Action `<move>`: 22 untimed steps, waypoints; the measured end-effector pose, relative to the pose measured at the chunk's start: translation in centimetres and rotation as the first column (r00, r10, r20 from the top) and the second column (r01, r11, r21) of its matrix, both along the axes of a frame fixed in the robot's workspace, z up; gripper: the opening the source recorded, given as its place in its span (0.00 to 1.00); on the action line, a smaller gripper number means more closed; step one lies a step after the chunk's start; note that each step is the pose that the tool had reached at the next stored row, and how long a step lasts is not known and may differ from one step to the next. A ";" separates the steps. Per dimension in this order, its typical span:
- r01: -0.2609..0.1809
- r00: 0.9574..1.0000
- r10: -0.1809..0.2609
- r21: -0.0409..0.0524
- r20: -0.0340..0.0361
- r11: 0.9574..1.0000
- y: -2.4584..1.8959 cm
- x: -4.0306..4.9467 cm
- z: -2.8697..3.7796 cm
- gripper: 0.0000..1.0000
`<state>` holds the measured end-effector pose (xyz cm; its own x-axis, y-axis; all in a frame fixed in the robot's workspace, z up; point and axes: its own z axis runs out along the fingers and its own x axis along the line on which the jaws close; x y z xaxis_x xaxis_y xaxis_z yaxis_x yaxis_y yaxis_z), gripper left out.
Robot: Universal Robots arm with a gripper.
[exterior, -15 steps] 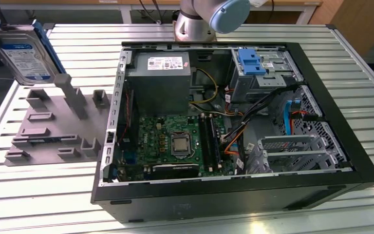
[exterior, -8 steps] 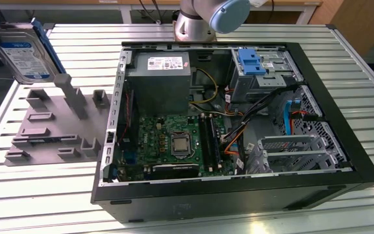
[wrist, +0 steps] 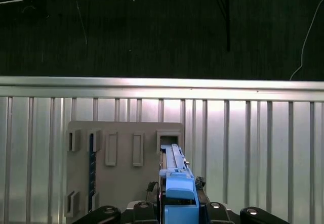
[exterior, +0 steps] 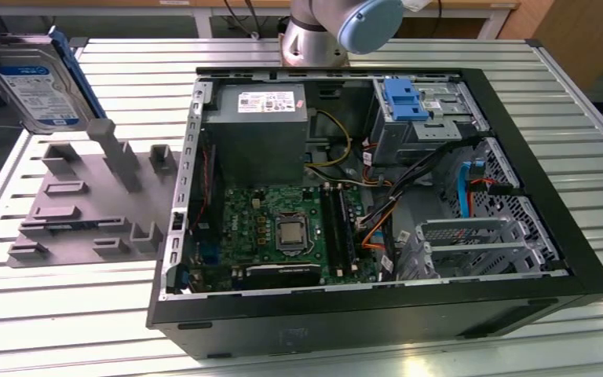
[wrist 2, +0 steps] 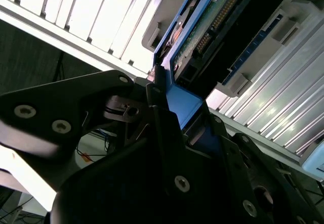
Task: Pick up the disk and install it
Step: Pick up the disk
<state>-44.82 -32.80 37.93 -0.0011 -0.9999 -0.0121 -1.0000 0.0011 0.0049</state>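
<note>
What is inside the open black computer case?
A green circuit board, a large grey metal box, cables and a blue plastic bracket. Whatever lies under the box is covered.

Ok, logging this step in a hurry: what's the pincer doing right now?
Pincer: closed, holding the disk.

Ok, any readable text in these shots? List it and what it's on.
None can be read.
White-and-blue label on the disk: print too small to read.
White sticker on the grey metal box: print too small to read.
</note>
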 end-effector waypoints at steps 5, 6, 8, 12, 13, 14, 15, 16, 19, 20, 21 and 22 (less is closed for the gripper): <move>0.000 1.000 0.000 0.000 0.000 1.000 0.00 0.00 0.29 0.36; 0.000 1.000 0.000 0.000 0.000 1.000 0.00 0.00 0.36 0.36; 0.000 1.000 0.000 0.000 0.000 1.000 0.00 0.00 0.49 0.36; 0.000 1.000 0.000 0.000 0.000 1.000 0.00 0.00 0.73 0.36; 0.000 1.000 0.000 0.000 0.000 1.000 0.00 0.00 0.81 0.36; 0.000 1.000 0.000 0.000 0.000 1.000 0.00 0.00 0.88 0.36; 0.000 1.000 0.000 0.000 0.000 1.000 0.00 0.00 0.95 0.36; 0.000 1.000 0.000 0.000 0.000 1.000 0.00 0.00 1.02 0.36; 0.000 1.000 0.000 0.000 0.000 1.000 0.00 0.00 1.21 0.36; 0.000 1.000 0.000 0.000 0.000 1.000 0.00 0.00 1.27 0.36; 0.000 1.000 0.000 0.000 0.000 1.000 0.00 0.00 1.33 0.36; 0.000 1.000 0.000 0.000 0.000 1.000 0.00 0.00 1.39 0.36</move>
<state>-44.82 -32.80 39.31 -0.0012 -0.9999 -0.0121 -1.0000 0.0011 0.0049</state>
